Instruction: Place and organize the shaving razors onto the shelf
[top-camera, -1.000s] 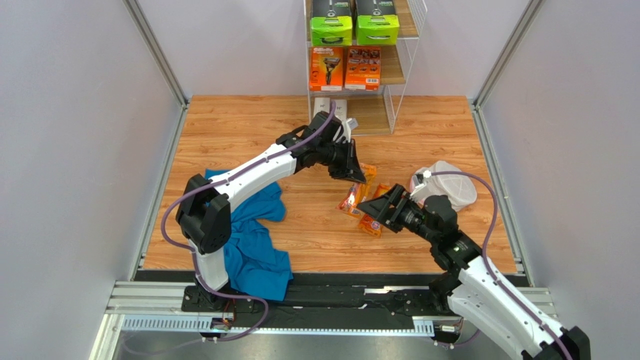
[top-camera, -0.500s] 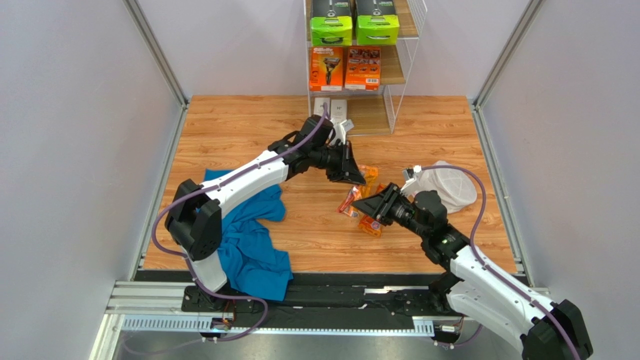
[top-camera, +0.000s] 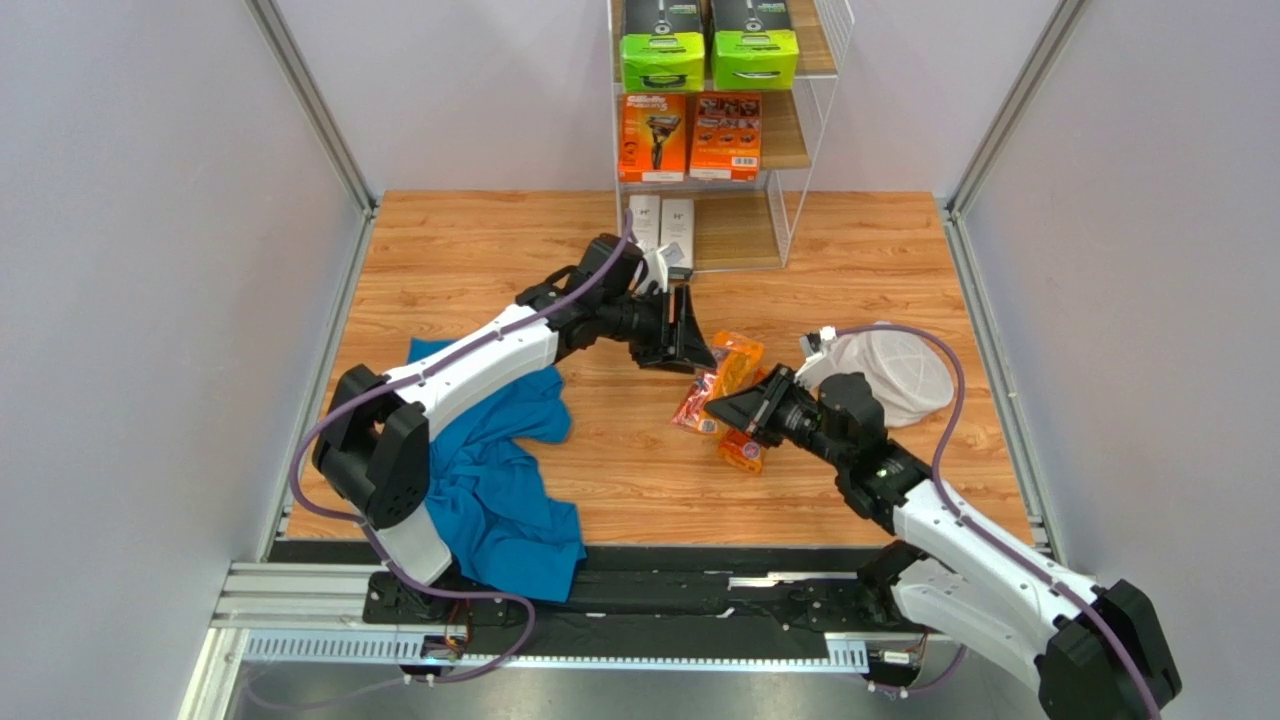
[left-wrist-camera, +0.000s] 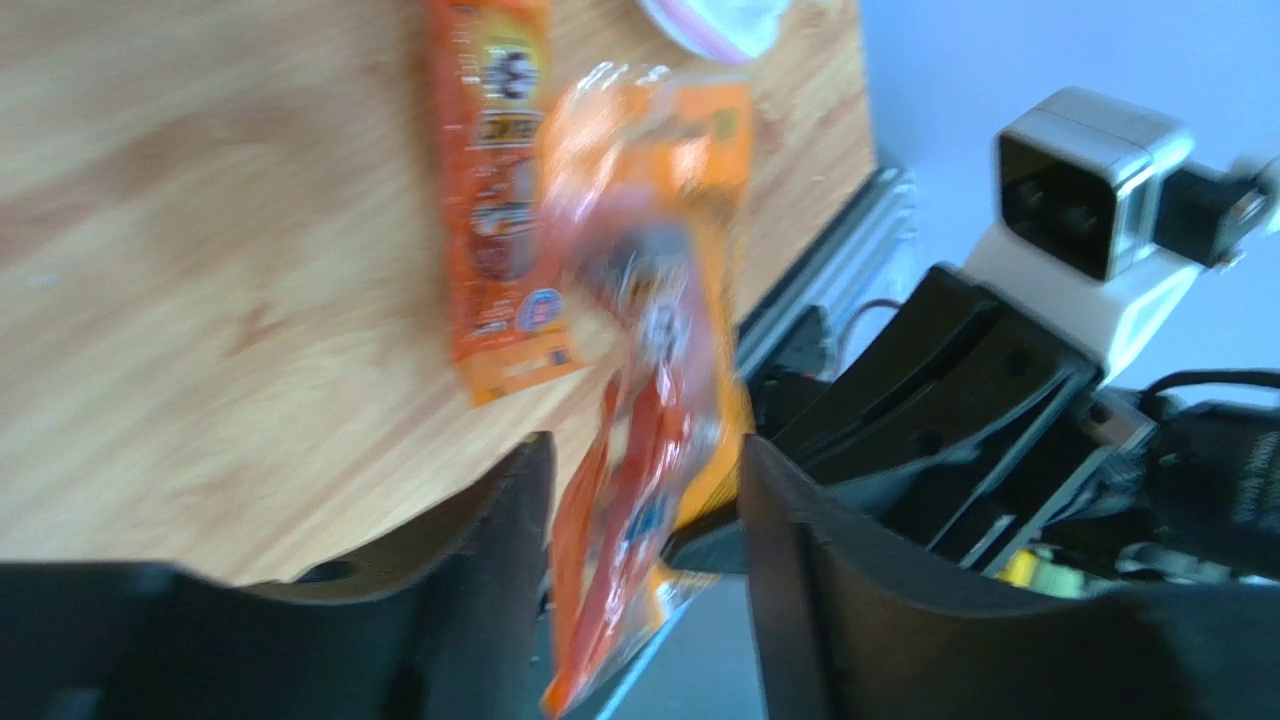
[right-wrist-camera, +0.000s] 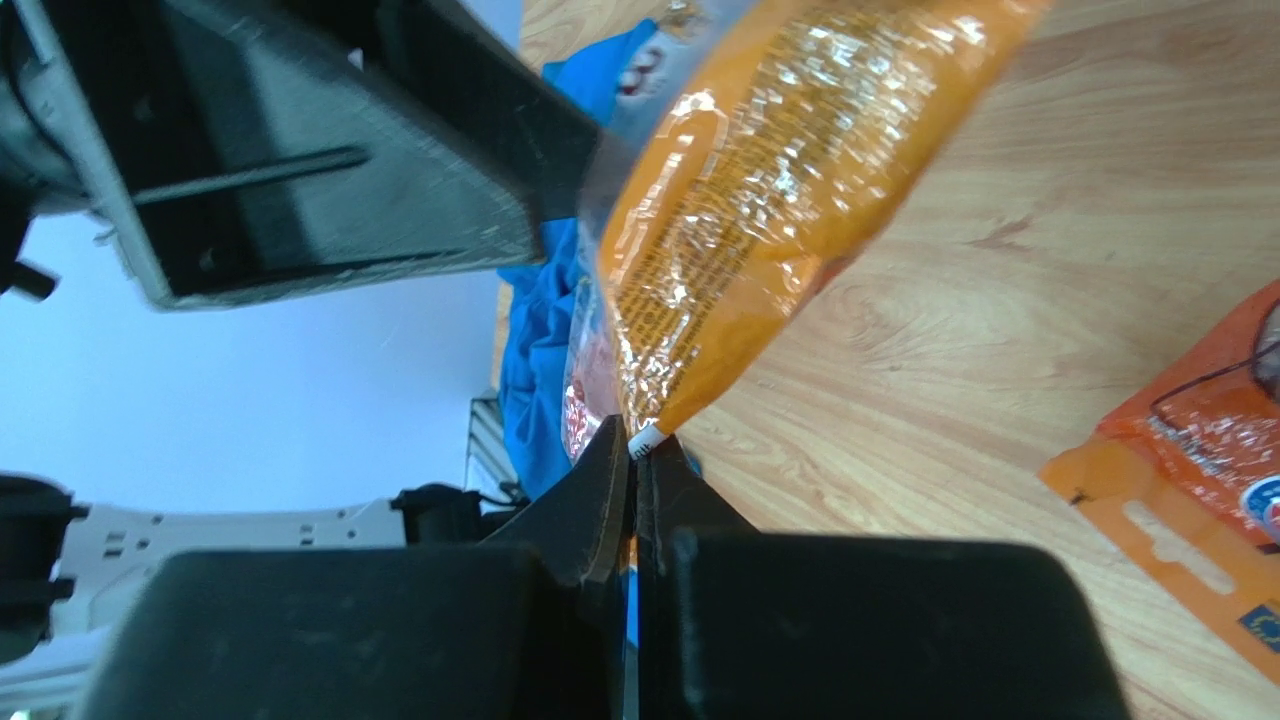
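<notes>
The right hand (right-wrist-camera: 634, 450) is clenched on the near edge of the orange blister pack (right-wrist-camera: 781, 195). The left hand (left-wrist-camera: 639, 488), fingers spread, straddles that pack's far end. A second pack (left-wrist-camera: 496, 210) lies on the desk just beside it, its print blurred. The shelf (top-camera: 739, 236) stands well beyond.

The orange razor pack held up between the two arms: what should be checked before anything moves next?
1. Right gripper shut on the orange blister pack: ok, though it pinches only the pack's edge.
2. Left gripper released: ok, open, one finger on either side of the pack.
3. Pack free of the left fingers: cannot tell; it sits between them.
4. Second orange pack out of the way: ok, flat on the table.
5. Room on the shelf: ok, bare wood on the bottom tier beside the white boxes.
</notes>
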